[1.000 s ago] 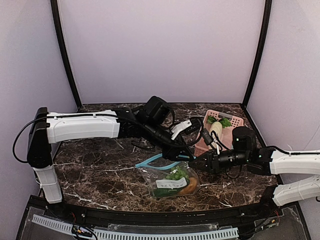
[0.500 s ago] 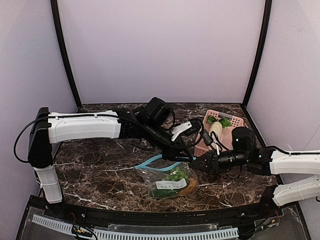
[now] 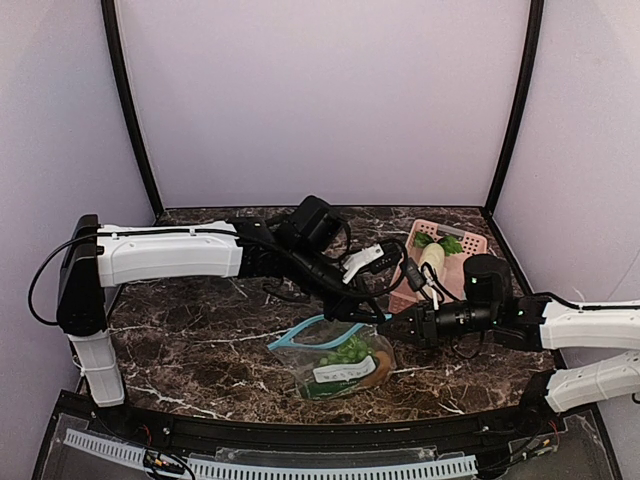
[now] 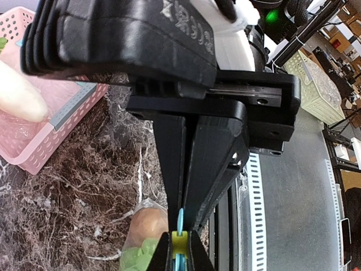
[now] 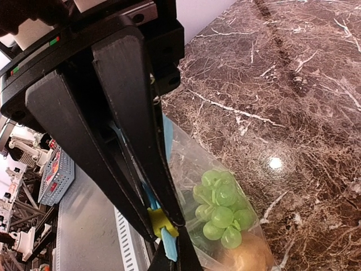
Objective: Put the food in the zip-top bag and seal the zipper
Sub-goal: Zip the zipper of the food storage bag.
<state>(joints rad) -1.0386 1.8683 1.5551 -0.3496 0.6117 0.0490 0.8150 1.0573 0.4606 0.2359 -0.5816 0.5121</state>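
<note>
From above, your zip-top bag point(image 3: 335, 362) lies at six o'clock on the table point(image 3: 200, 340), with the food point(image 3: 348, 352) inside it. Left wrist: your left gripper point(image 4: 179, 248) is pinched narrow on the zipper point(image 4: 180, 220). Right wrist: your right gripper point(image 5: 168, 244) clamps that strip too, with the green food at its three o'clock.

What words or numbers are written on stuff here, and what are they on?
White label on the zip-top bag: print too small to read.
Raised letters on the casing above the left hand: blurred, unreadable.
No other text shows.
</note>
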